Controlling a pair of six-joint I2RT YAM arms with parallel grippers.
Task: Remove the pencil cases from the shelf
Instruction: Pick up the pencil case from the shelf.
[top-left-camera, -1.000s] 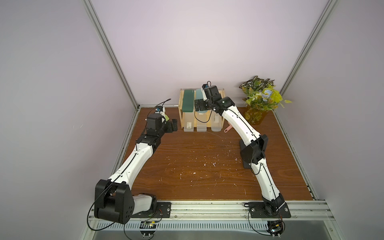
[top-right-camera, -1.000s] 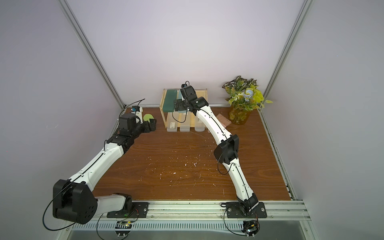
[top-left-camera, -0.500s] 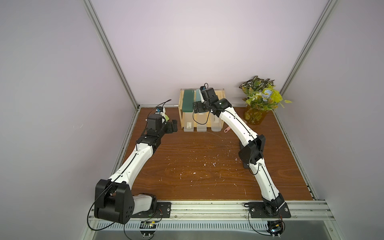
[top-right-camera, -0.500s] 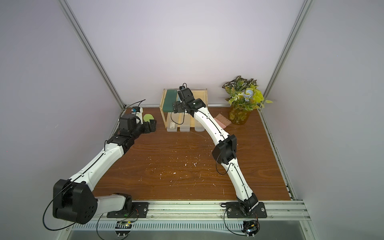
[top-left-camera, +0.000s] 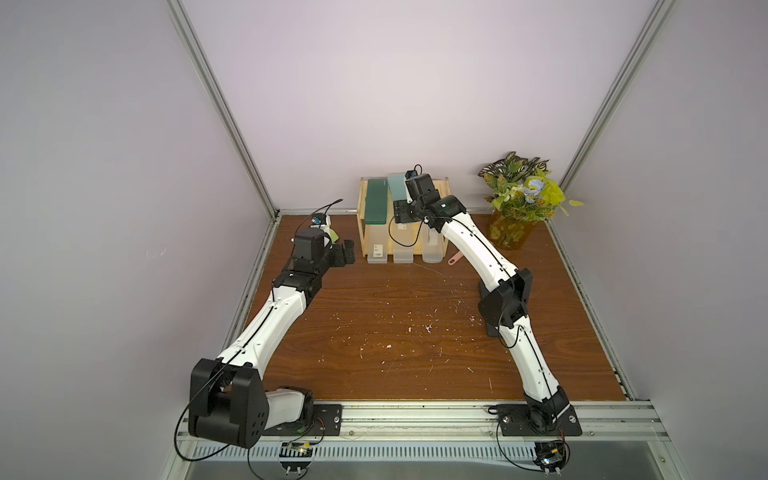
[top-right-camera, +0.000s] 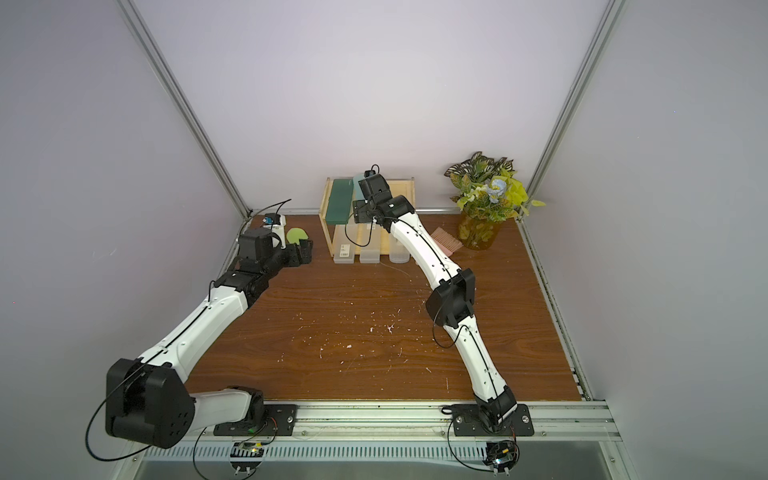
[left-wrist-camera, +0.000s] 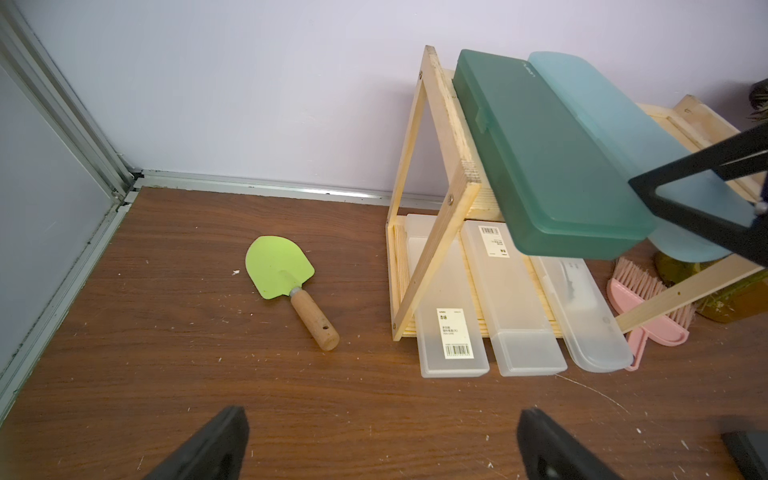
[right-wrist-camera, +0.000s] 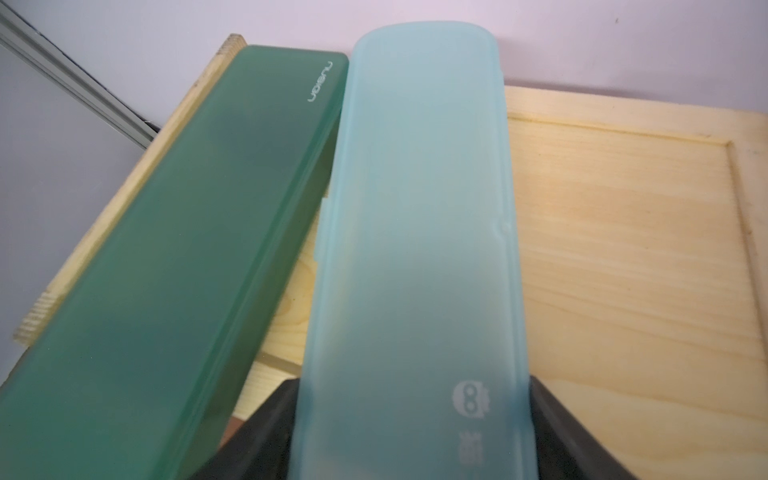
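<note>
Frosted teal-blue plastic pencil case (right-wrist-camera: 415, 208) clamped in right gripper (right-wrist-camera: 409, 415) atop light wooden two-tier shelf (right-wrist-camera: 623, 208); that gripper stood wide a second ago. Left gripper (left-wrist-camera: 382, 440) gapes wide.

Pale lilac walls (top-left-camera: 395, 83), scuffed wooden tabletop (top-left-camera: 395, 332).

Recorded one dark green case (left-wrist-camera: 552, 166) with small white lettering and one paler, milky teal-blue case (right-wrist-camera: 415, 249) with a white owl-like mark; three frosted cases (left-wrist-camera: 515, 299) were colourless and translucent, two carrying white labels with black barcodes. Shelf (left-wrist-camera: 448, 108) was pale natural wood, finely grained; table (top-left-camera: 374, 332) was dark reddish-brown woodgrain flecked with white. Spatula (left-wrist-camera: 276, 266) was lime green with a tan wooden handle, brush (left-wrist-camera: 658, 328) pink, foliage (top-left-camera: 523, 191) variegated yellow-green, vase (top-left-camera: 509, 237) amber
</note>
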